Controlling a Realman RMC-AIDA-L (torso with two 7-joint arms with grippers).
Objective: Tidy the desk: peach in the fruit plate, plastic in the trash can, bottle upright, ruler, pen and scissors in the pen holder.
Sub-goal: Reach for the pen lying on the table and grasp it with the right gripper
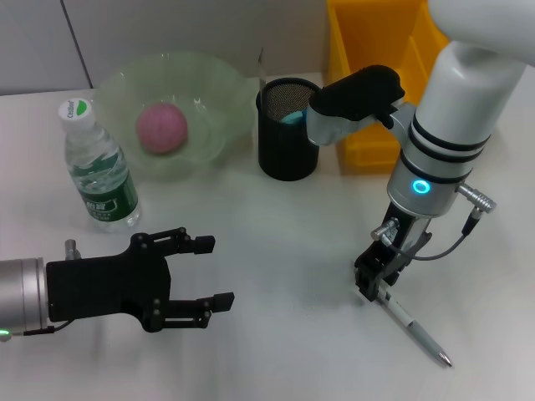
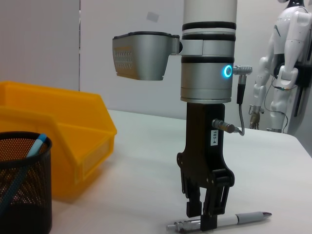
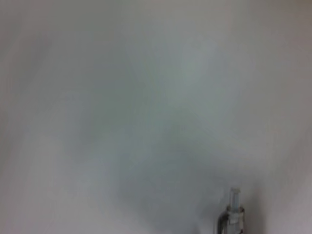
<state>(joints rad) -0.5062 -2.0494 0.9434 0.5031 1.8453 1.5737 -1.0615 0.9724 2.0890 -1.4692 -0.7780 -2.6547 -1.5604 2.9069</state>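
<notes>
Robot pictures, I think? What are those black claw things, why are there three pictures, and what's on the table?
It is a robot with two arms, and the claws are its grippers, like hands. One picture comes from a camera on its head, looking down. The other two come from cameras on its wrists.

On the white table stand a green plate with a pink peach in it, an upright bottle, a black mesh pen holder and a yellow bin.

The right gripper is down at the table, with its fingers on either side of a pen that lies flat. The left-wrist picture shows this from the side. The right-wrist picture shows mostly table and the pen's end.

The left gripper waits open near the bottle, holding nothing.
</notes>
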